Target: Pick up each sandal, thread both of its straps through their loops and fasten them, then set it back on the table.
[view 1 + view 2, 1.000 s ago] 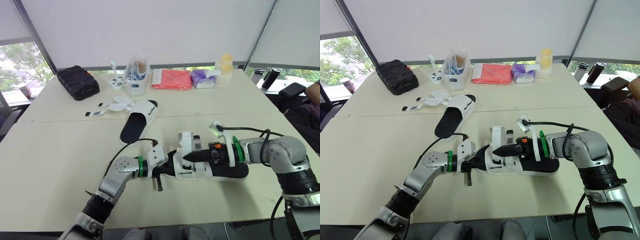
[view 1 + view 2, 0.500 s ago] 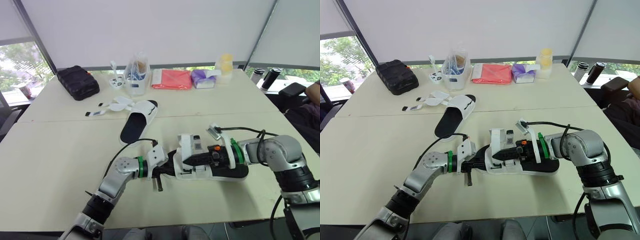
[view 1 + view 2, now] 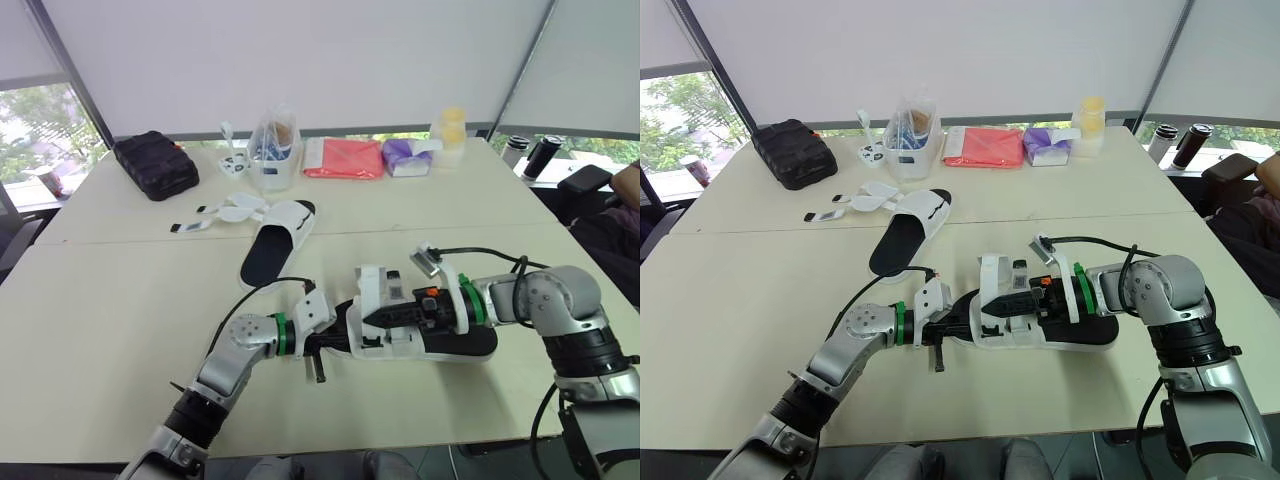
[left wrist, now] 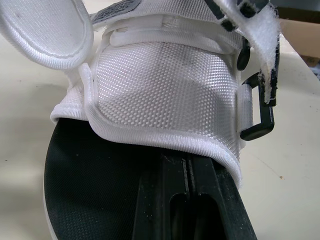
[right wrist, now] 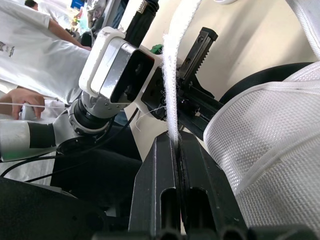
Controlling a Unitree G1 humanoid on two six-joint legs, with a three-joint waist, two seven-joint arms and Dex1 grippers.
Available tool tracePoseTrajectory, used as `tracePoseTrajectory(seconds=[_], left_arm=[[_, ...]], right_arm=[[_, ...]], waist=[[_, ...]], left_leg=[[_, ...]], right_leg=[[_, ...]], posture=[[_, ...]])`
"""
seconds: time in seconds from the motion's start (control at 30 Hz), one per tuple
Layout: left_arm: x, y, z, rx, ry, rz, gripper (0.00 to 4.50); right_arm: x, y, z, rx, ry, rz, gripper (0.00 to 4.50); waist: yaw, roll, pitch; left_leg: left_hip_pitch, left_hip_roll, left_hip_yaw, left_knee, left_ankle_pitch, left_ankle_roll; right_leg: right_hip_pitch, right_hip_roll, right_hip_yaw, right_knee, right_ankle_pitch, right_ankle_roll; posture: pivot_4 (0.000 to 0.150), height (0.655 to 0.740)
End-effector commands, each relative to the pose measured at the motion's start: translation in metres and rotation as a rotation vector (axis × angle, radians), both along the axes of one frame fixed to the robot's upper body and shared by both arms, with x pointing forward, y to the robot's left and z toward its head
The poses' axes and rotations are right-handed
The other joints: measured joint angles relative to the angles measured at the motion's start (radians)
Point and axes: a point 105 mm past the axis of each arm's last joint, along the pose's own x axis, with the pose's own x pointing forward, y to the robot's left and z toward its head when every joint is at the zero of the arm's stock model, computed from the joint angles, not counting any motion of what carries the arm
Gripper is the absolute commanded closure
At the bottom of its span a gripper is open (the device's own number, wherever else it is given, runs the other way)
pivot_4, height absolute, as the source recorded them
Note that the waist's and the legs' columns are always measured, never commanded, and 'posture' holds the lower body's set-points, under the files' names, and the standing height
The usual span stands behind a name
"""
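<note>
The near sandal [image 3: 425,338], black-soled with white mesh straps, lies between my two arms near the table's front. My left gripper [image 3: 338,341] is shut on the toe edge of its sole [image 4: 100,185], just under the front strap [image 4: 165,95] and beside a black loop [image 4: 260,115]. My right gripper [image 3: 372,315] reaches in from the heel side and is shut on a white fuzzy strap end [image 5: 172,85], held upright over the sandal. A second sandal [image 3: 277,240] lies farther back on the table, its straps [image 3: 232,212] splayed open.
Along the table's far edge stand a black case [image 3: 155,165], a clear container [image 3: 273,150], a red pouch [image 3: 343,158], a purple pack [image 3: 405,155] and a yellow bottle [image 3: 452,135]. Two cups [image 3: 530,152] and a seated person [image 3: 625,185] are at the right.
My right gripper dipped with the strap over the sandal's front band, then drew back up, its wrist ending slightly further left. The left gripper held still.
</note>
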Motion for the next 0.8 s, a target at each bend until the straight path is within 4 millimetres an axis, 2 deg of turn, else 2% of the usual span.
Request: tracePoseTrajectory(seconds=[0.03, 0.23, 0.33, 0.53, 0.67, 0.8], left_arm=[[-0.001, 0.009, -0.027, 0.07, 0.092, 0.053, 4.5], [-0.002, 0.008, -0.027, 0.069, 0.092, 0.055, 4.5], [-0.003, 0.008, -0.027, 0.069, 0.092, 0.054, 4.5], [-0.005, 0.007, -0.027, 0.067, 0.097, 0.053, 4.5], [-0.008, 0.008, -0.028, 0.07, 0.098, 0.05, 4.5], [-0.013, 0.009, -0.029, 0.071, 0.106, 0.048, 4.5]], right_arm=[[0.002, 0.002, 0.002, -0.006, -0.054, 0.004, 4.46], [0.004, 0.0, -0.003, -0.032, -0.074, 0.002, 4.46], [-0.003, -0.001, -0.012, -0.081, -0.087, 0.043, 4.46], [-0.012, -0.001, -0.014, -0.083, -0.071, 0.1, 4.46], [-0.011, -0.001, -0.002, -0.016, -0.024, 0.087, 4.46], [-0.013, 0.0, -0.001, -0.014, -0.017, 0.087, 4.46]], waist=[[0.0, 0.0, 0.0], [0.0, 0.0, 0.0], [0.0, 0.0, 0.0], [-0.001, 0.0, 0.0], [-0.001, 0.0, 0.0], [-0.001, 0.0, 0.0]], left_leg=[[0.0, 0.0, 0.0, 0.0, 0.0, 0.0], [0.0, 0.0, 0.0, 0.0, 0.0, 0.0], [0.0, 0.0, 0.0, 0.0, 0.0, 0.0], [0.0, 0.0, 0.0, 0.0, 0.0, 0.0], [0.0, 0.0, 0.0, 0.0, 0.0, 0.0], [-0.001, 0.0, 0.0, -0.002, 0.0, 0.0]], right_leg=[[0.0, 0.0, 0.0, 0.0, 0.0, 0.0], [0.0, 0.0, 0.0, 0.0, 0.0, 0.0], [0.0, 0.0, 0.0, 0.0, 0.0, 0.0], [0.0, 0.0, 0.0, 0.0, 0.0, 0.0], [0.0, 0.0, 0.0, 0.0, 0.0, 0.0], [-0.002, 0.0, 0.0, 0.0, 0.0, 0.0]], posture=[[0.15, 0.74], [0.15, 0.74], [0.15, 0.74], [0.15, 0.74], [0.15, 0.74], [0.15, 0.74]])
